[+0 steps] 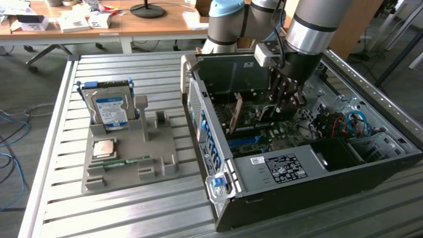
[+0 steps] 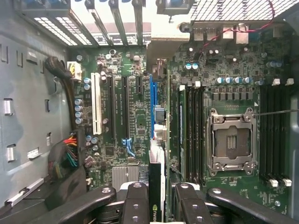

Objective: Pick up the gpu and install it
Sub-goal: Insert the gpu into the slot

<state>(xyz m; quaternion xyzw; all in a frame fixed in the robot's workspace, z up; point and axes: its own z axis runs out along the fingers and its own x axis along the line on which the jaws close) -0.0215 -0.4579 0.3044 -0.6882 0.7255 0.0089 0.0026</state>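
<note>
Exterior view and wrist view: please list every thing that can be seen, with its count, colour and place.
table: one, pale metal slats, under everything.
tray: one, grey, on the table, at the exterior view's left.
hard drive: one, silver with a blue-white label, upright at the tray's far end.
processor chip: one, tan-silver, flat on the tray.
memory stick: one, green, lying on the tray.
computer case: one, dark grey, open, at the exterior view's right.
motherboard: one, green, inside the case.
processor socket: one, silver, on the motherboard.
gpu: one, dark edge, above the motherboard.
arm: one, silver-grey, reaching into the case.
pincer: one, black, shut on the gpu.
</note>
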